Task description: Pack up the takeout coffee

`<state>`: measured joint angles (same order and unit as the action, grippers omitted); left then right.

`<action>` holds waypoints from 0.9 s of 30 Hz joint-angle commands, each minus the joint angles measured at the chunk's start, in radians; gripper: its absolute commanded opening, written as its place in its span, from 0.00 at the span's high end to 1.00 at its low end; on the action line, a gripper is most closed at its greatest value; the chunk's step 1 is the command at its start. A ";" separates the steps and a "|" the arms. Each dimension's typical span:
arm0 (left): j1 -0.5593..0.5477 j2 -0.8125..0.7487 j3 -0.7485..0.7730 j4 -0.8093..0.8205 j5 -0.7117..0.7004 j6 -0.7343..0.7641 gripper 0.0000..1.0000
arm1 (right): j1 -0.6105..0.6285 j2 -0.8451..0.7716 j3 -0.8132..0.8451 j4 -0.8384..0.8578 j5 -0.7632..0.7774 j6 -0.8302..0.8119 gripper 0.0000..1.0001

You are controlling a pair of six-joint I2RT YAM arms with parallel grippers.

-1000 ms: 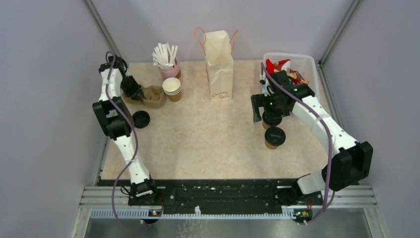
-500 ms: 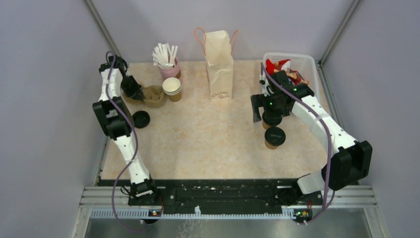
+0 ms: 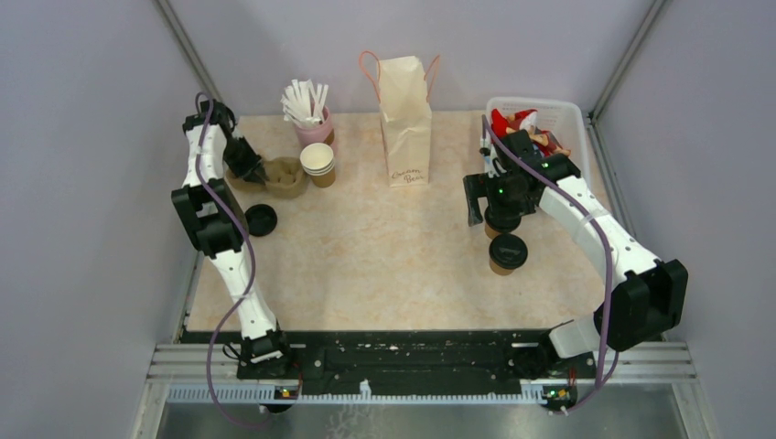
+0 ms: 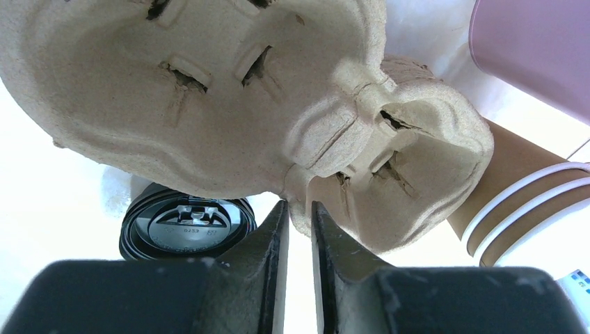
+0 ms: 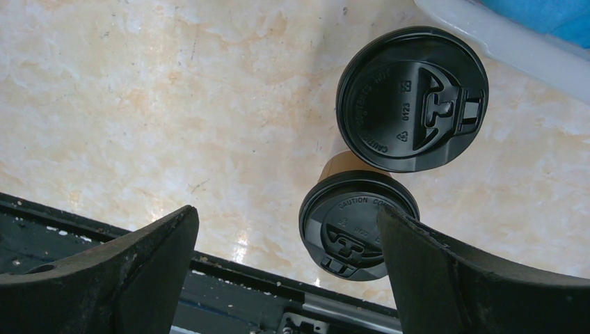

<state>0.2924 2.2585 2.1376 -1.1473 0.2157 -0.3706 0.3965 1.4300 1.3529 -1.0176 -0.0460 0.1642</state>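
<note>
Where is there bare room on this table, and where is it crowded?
Free: the wide middle, bordered by the paper bag, the loose lid and the two lidded cups, down to the near edge. Crowded: back left, around cup carrier, stacked cups and straws; back right, basket.

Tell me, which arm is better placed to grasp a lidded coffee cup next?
The right: its open fingers hang just above the lidded cups; the left fingers pinch the pulp carrier across the table.

"CAUTION" on one black lid
</note>
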 commanded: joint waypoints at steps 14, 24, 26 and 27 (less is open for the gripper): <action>-0.025 0.021 0.028 0.000 -0.036 -0.005 0.79 | -0.001 0.001 0.013 0.023 0.001 -0.008 0.01; -0.034 0.026 0.040 0.007 -0.053 -0.006 0.87 | -0.002 0.001 0.012 0.024 0.002 -0.008 0.01; -0.034 0.025 0.047 0.000 -0.057 -0.002 0.90 | -0.004 0.002 0.014 0.024 0.003 -0.008 0.01; -0.035 0.025 0.054 -0.004 -0.058 -0.001 0.91 | -0.003 0.002 0.013 0.024 0.003 -0.008 0.01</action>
<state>0.2661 2.2700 2.1452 -1.1473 0.1703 -0.3721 0.3965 1.4300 1.3529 -1.0176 -0.0460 0.1642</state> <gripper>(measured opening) 0.116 0.985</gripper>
